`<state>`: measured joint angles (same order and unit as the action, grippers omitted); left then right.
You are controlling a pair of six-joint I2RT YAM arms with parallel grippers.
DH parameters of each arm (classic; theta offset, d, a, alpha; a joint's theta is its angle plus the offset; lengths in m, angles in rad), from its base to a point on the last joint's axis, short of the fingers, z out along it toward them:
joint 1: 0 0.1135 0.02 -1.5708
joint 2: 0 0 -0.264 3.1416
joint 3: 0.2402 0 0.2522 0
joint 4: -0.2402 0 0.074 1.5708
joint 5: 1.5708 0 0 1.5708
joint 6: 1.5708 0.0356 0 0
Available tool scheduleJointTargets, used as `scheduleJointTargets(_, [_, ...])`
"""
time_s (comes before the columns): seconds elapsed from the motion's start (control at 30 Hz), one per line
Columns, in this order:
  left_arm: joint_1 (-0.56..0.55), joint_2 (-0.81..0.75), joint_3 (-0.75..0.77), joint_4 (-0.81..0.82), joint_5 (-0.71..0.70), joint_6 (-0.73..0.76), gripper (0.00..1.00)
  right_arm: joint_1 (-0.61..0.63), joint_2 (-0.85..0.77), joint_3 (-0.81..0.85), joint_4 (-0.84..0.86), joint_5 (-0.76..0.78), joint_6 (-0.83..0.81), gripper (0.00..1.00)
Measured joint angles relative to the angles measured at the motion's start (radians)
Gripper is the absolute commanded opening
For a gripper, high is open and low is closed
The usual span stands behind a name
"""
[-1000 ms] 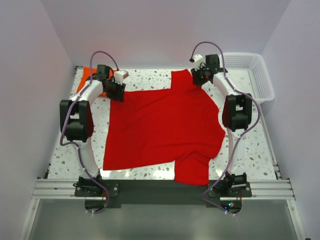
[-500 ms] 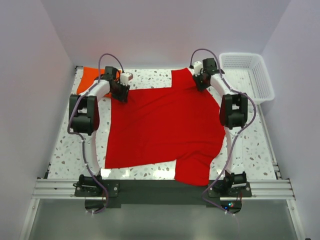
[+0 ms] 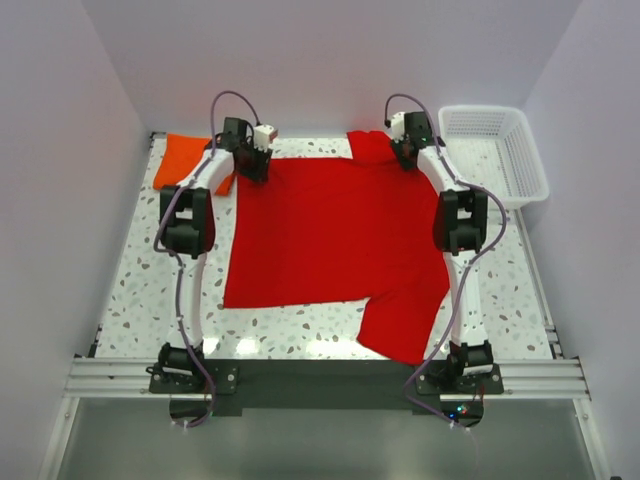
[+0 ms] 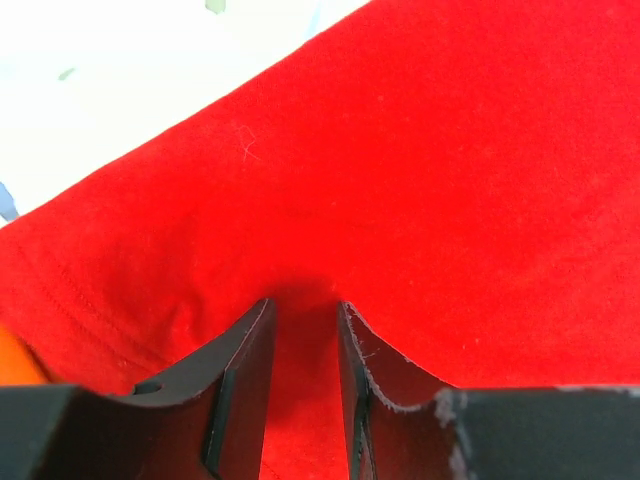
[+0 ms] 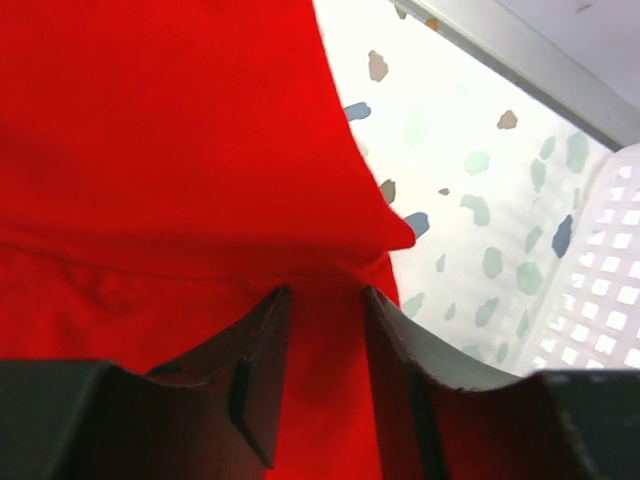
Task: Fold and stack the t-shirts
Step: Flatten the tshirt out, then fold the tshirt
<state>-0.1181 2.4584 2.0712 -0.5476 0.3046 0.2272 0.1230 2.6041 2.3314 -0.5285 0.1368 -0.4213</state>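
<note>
left claw (image 4: 303, 305) and right claw (image 5: 325, 290), jaws part open, are each at the far edge of the red shirt (image 3: 330, 230) spread on the table (image 3: 140, 300). a thin pinch may slip; dragging may bunch the near sleeve.

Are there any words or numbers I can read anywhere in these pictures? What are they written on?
None: no word, number or logo can be read in any view.
red t-shirt: plain cloth, no print showing.
orange t-shirt: plain, no print showing.
white basket: bare lattice, no label in view.
</note>
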Motion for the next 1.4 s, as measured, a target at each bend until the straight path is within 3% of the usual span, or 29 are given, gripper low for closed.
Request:
scheduleJointTargets(0.17, [-0.001, 0.034, 0.056, 0.009, -0.01, 0.008, 0.44, -0.001, 0.0, -0.001, 0.035, -0.013, 0.018, 0.57])
scheduleJointTargets(0.3, [-0.001, 0.027, 0.051, 0.008, 0.006, 0.038, 0.58, -0.005, -0.047, -0.065, 0.062, -0.104, 0.064, 0.78])
scheduleJointTargets(0.43, [0.0, -0.037, 0.004, -0.014, 0.072, 0.082, 0.65, 0.001, -0.169, -0.17, 0.04, -0.223, 0.097, 0.86])
scheduleJointTargets(0.57, [0.0, -0.214, -0.106, -0.04, 0.169, 0.135, 0.66, 0.008, -0.364, -0.236, -0.022, -0.364, 0.089, 0.91])
scheduleJointTargets(0.77, [0.01, -0.613, -0.389, -0.114, 0.323, 0.284, 0.66, 0.012, -0.684, -0.283, -0.29, -0.527, -0.105, 0.9])
scheduleJointTargets(0.83, [0.02, -0.731, -0.487, -0.175, 0.369, 0.348, 0.64, 0.012, -0.774, -0.313, -0.425, -0.563, -0.197, 0.86])
scheduleJointTargets(0.93, [0.033, -0.845, -0.637, -0.257, 0.401, 0.431, 0.63, 0.01, -0.887, -0.442, -0.584, -0.581, -0.321, 0.77])
scheduleJointTargets(1.07, [0.037, -0.958, -0.872, -0.333, 0.399, 0.512, 0.62, 0.006, -1.033, -0.787, -0.692, -0.542, -0.43, 0.62])
scheduleJointTargets(1.2, [0.037, -1.061, -1.014, -0.397, 0.382, 0.546, 0.61, 0.006, -1.164, -1.174, -0.674, -0.454, -0.476, 0.52])
scheduleJointTargets(1.4, [0.037, -1.148, -1.103, -0.404, 0.337, 0.56, 0.6, 0.013, -1.292, -1.444, -0.583, -0.354, -0.518, 0.49])
